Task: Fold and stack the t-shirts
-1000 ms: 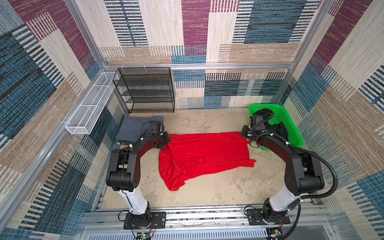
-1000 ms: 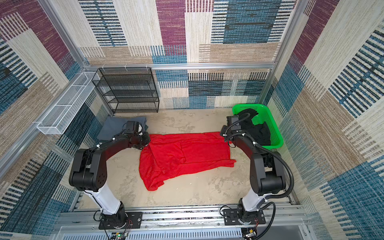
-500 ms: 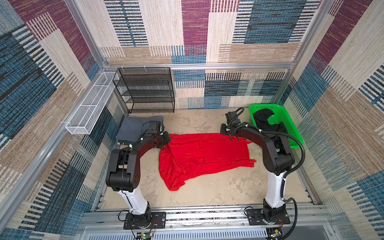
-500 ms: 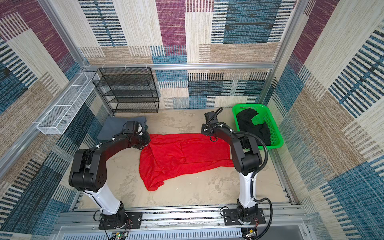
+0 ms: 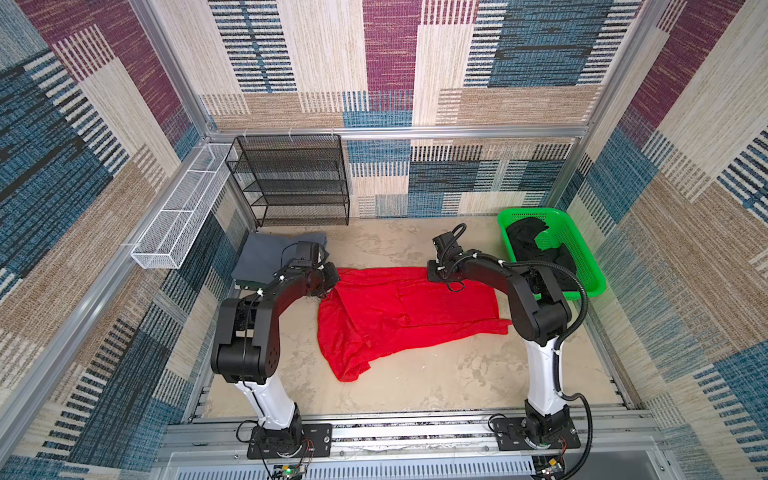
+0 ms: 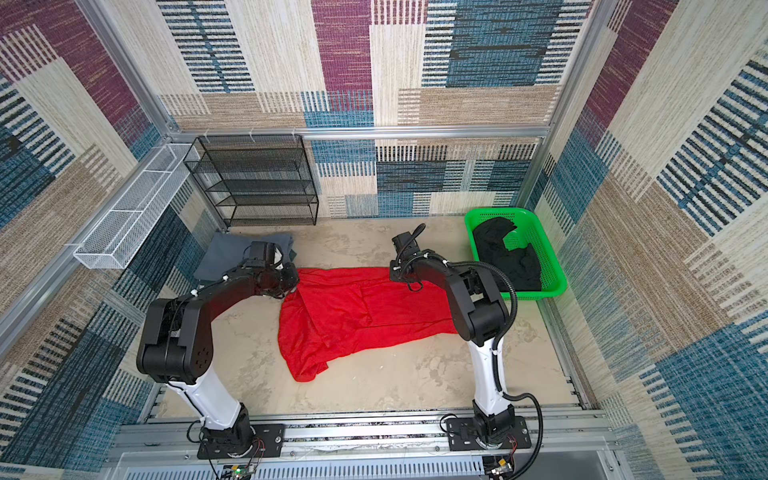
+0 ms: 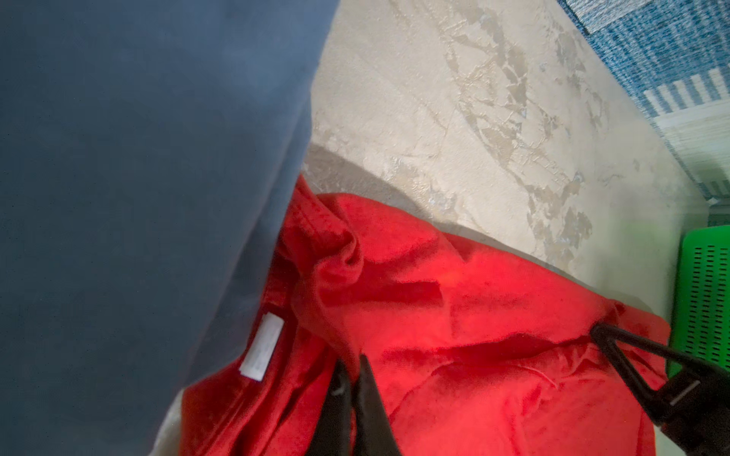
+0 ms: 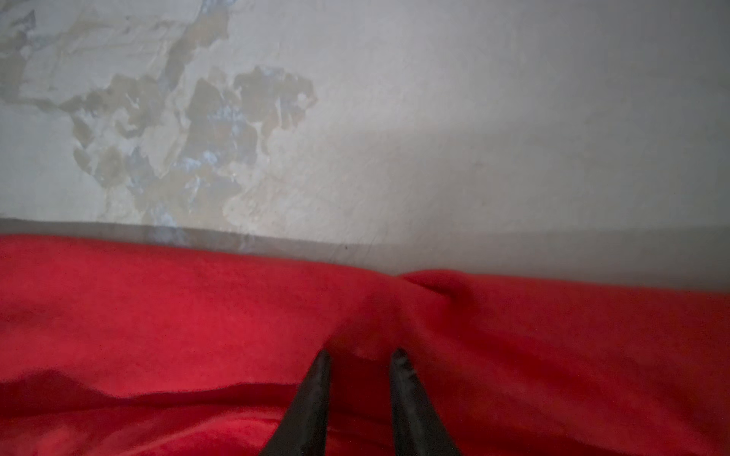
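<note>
— T-shirts first: where does the red t-shirt [image 5: 395, 316] lie?
— Spread out and rumpled across the middle of the table [image 5: 415, 386], in both top views. One end trails toward the near edge.
— And the left gripper [image 7: 357, 361]?
— Clenched on the red t-shirt at its left end. In the left wrist view the fingers [image 7: 339, 398] are pressed together, with a fold of red cloth drawn up to their tips, near a white label [image 7: 262, 347].
— The right gripper [image 8: 361, 355]?
— Down on the far edge of the same shirt, right of its middle. Its fingers [image 8: 316, 395] stand a little apart, with a ridge of cloth gathered at the tips. Whether they pinch it, I cannot tell.
— The others?
— The grey t-shirt [image 5: 266, 257] lies folded flat at the far left, just beside the red one. The black t-shirt [image 5: 528, 245] sits crumpled in the green basket [image 5: 582, 249] at the far right, apart from both grippers.
</note>
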Robot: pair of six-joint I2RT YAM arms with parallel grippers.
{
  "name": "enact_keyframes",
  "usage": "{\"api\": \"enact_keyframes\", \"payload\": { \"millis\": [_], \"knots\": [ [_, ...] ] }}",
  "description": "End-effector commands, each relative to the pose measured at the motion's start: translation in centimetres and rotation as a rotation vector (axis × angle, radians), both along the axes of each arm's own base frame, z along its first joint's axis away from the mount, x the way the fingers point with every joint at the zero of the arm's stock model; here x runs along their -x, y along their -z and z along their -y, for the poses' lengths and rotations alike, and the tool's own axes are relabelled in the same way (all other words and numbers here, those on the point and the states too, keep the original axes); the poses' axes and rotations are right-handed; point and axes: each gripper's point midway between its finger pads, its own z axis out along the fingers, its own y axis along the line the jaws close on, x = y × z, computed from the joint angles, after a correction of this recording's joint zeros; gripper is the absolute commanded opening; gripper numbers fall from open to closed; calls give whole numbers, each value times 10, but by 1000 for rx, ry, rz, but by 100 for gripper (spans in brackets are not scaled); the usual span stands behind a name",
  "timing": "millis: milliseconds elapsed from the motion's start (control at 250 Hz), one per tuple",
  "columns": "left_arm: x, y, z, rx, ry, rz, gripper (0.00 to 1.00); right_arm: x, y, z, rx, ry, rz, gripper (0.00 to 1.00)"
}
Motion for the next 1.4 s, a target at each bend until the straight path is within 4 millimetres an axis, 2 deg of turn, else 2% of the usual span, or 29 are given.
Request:
{"api": "enact_keyframes", "payload": {
  "millis": [0, 440, 588, 704, 908, 1020, 1160, 1284, 1396],
  "knots": [
    [-2, -5, -1, 2, 2, 20, 0, 11, 9, 6, 23, 8, -34, 29],
    [2, -1, -9, -7, -21, 8, 0, 38, 9, 26, 73, 43, -59, 28],
    [1, 0, -10, -10, -24, 5, 0, 41, 3, 34, 99, 66, -46, 28],
    [3, 2, -12, -16, -28, 0, 0, 41, 7, 43, 154, 80, -45, 29],
    [8, 4, -26, -29, -61, -8, 0, 24, 16, 45, 193, 103, -40, 27],
    [12, 3, -34, -41, -81, -6, 0, 7, 12, 44, 202, 121, -3, 25],
    [11, 4, -36, -34, -84, -8, 0, -16, -1, 32, 191, 97, 41, 24],
    [10, 5, -36, -26, -85, -8, 0, -27, -18, 43, 258, 130, 95, 28],
    [9, 5, -35, -20, -84, -6, 0, -24, -30, 53, 283, 148, 114, 33]
  ]
}}
